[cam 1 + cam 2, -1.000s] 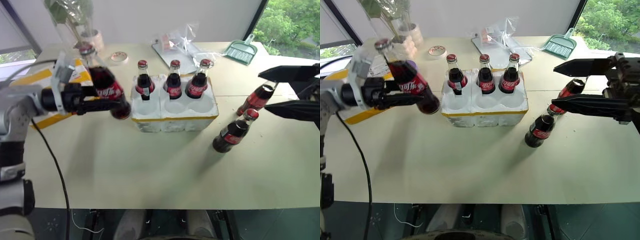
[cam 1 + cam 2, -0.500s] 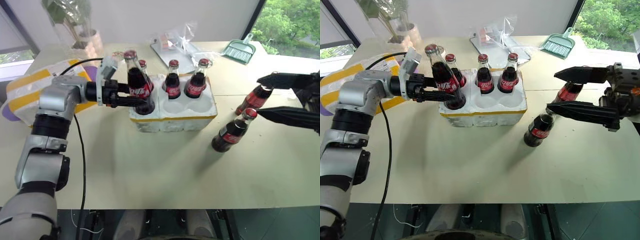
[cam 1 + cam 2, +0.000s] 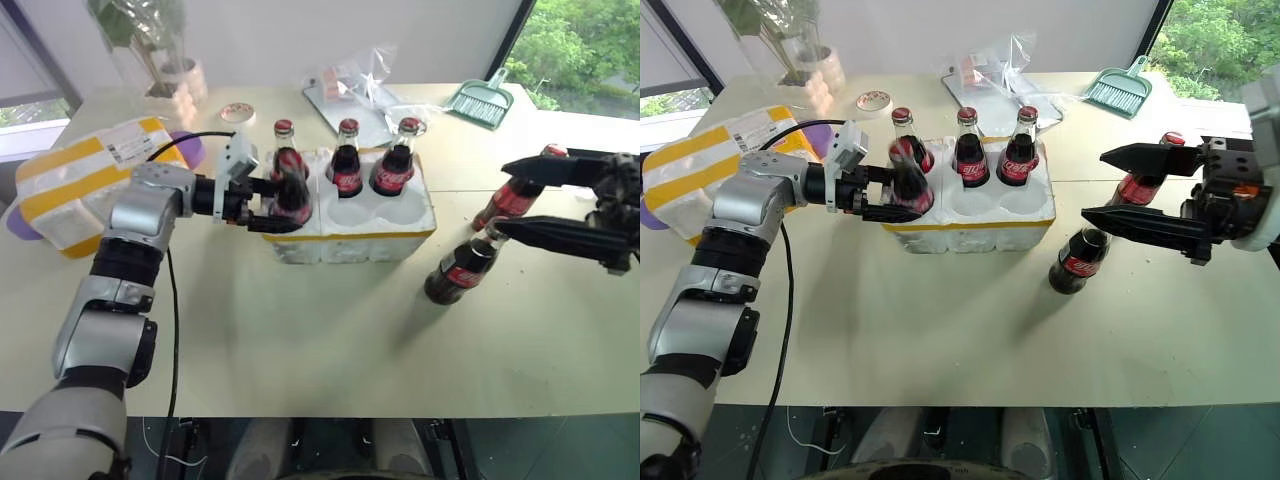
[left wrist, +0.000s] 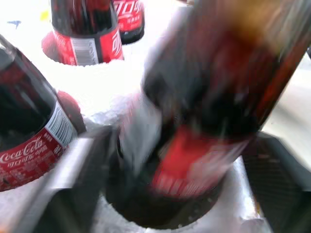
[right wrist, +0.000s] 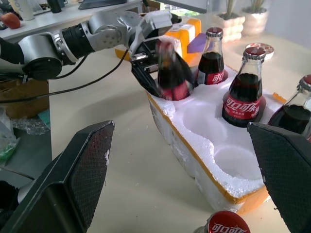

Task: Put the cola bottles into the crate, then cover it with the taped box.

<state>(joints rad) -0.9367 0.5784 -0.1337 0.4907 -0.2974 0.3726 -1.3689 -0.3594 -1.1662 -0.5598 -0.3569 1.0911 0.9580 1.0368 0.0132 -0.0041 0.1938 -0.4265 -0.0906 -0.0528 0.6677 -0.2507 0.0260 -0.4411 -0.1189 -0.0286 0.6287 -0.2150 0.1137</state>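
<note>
Fourth cola bottle (image 3: 904,188): lowered since a second ago into the crate's (image 3: 970,232) near-left well, my left gripper (image 3: 890,195) now spread loose around it; two bottles remain right of the crate beside my open right gripper (image 3: 1118,188).

This is looking like an office: a big worktop (image 3: 300,350) is sitting by tall windows (image 3: 580,40), with a potted plant (image 3: 150,40) standing nearby.
</note>
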